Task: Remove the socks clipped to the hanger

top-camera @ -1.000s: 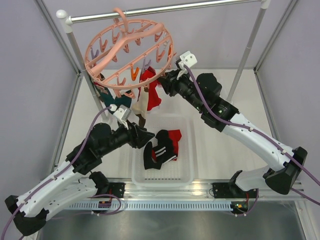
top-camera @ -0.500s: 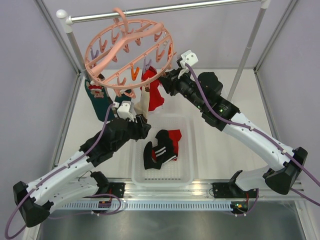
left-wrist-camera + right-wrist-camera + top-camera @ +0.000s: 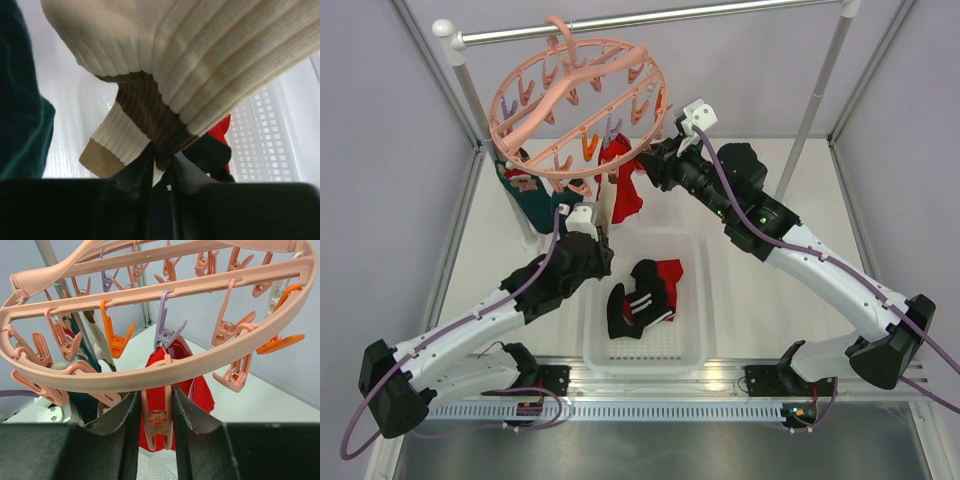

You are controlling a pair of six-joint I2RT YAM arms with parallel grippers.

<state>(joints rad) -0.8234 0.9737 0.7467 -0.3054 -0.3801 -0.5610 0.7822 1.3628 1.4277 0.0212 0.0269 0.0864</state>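
Observation:
The salmon-pink hanger (image 3: 575,100) hangs by its hook from the metal rail. A red sock (image 3: 625,185), a dark teal sock (image 3: 532,200) and a beige-brown sock (image 3: 210,60) hang from its clips. My left gripper (image 3: 162,162) is under the ring and shut on the brown band of the beige-brown sock, and in the top view this gripper (image 3: 595,225) hides most of that sock. My right gripper (image 3: 156,410) is shut on a pink clip (image 3: 156,425) at the ring's near rim (image 3: 165,367), with the red sock (image 3: 200,385) just behind it.
A white perforated basket (image 3: 690,340) on the table below the hanger holds black-and-white striped and red socks (image 3: 642,292). Upright rack poles (image 3: 815,100) stand at both sides. Purple walls close in left and right.
My left arm has moved down and forward under the hanger, and its jaws have closed on the beige-brown sock. The right arm has stayed on its clip.

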